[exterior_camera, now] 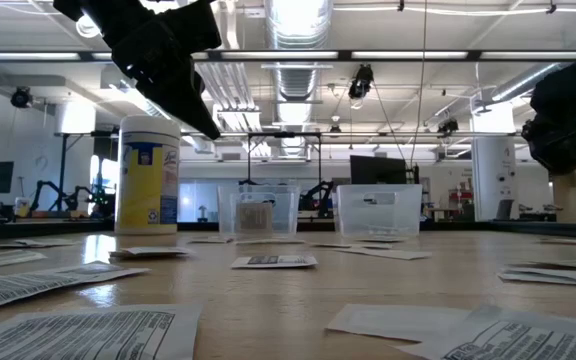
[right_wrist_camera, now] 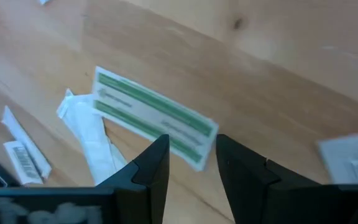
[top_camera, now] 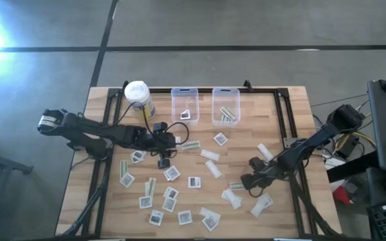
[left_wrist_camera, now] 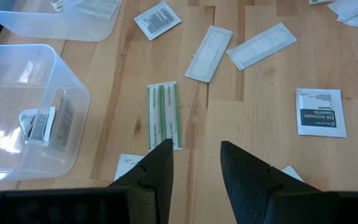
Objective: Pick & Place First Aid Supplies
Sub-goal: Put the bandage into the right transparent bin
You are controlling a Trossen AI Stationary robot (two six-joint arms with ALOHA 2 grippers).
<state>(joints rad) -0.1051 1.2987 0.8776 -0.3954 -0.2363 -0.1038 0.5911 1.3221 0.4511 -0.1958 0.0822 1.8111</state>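
Note:
The first aid supplies (top_camera: 194, 181), small flat white packets and strips, lie scattered flat on the wooden table (top_camera: 293, 107). My left gripper (top_camera: 175, 142) hangs open above the table's middle left, its fingers (left_wrist_camera: 157, 168) just short of a green-striped strip packet (left_wrist_camera: 164, 115). My right gripper (top_camera: 246, 182) stands open low over the table's right part, pointing steeply down at another green-striped strip (right_wrist_camera: 154, 118), which lies partly on a white strip (right_wrist_camera: 89, 134). Nothing sits between either pair of fingers.
Two clear plastic bins (top_camera: 185, 105) (top_camera: 225, 106) stand at the far middle, each with a packet inside. A yellow container with a white lid (top_camera: 138, 97) stands left of them. A black frame (top_camera: 283, 117) borders the table. Packets crowd the near half.

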